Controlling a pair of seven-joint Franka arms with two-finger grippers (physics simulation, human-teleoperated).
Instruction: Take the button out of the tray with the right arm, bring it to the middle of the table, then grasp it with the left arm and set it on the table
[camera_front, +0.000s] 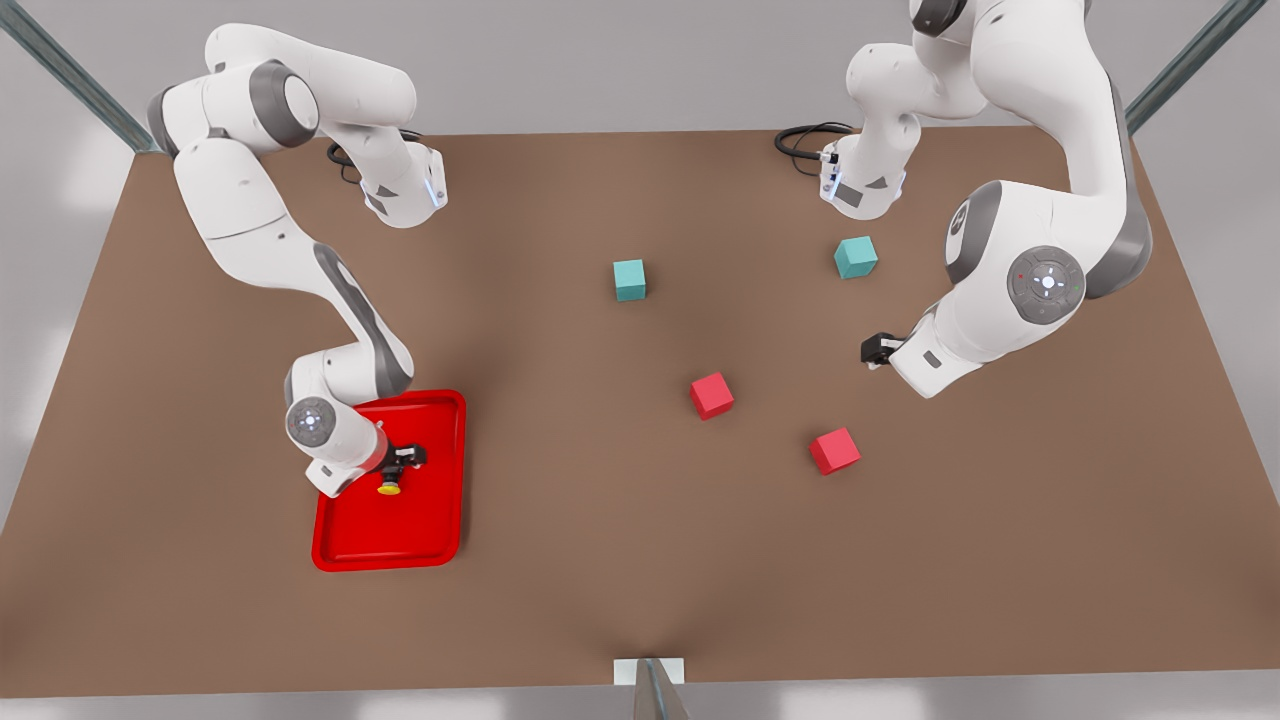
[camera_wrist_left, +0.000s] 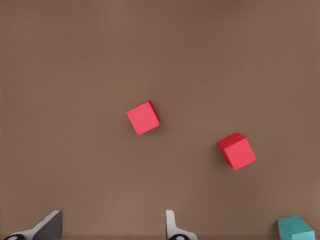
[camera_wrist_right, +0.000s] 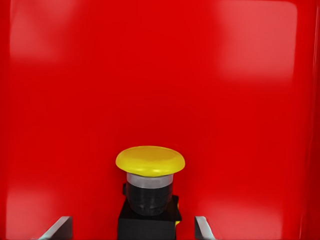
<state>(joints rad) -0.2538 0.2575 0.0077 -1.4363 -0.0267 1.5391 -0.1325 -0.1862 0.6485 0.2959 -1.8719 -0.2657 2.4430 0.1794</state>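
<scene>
The button (camera_front: 389, 487) (camera_wrist_right: 150, 161), yellow cap on a dark body, lies on its side in the red tray (camera_front: 400, 540) (camera_wrist_right: 250, 100) on the front view's left. My right gripper (camera_front: 401, 463) (camera_wrist_right: 131, 229) is low over the tray and open. Its fingers (camera_wrist_right: 60, 227) straddle the button's body with a gap on each side. My left gripper (camera_front: 872, 350) (camera_wrist_left: 112, 229) waits open above the table (camera_front: 600, 560) on the front view's right, with nothing between its fingertips (camera_wrist_left: 172, 227).
Two red cubes (camera_front: 711, 395) (camera_front: 834, 451) lie right of the table's middle, below the left gripper; the left wrist view shows them too (camera_wrist_left: 143, 117) (camera_wrist_left: 237, 151). Two teal cubes (camera_front: 629, 279) (camera_front: 856, 257) sit farther back.
</scene>
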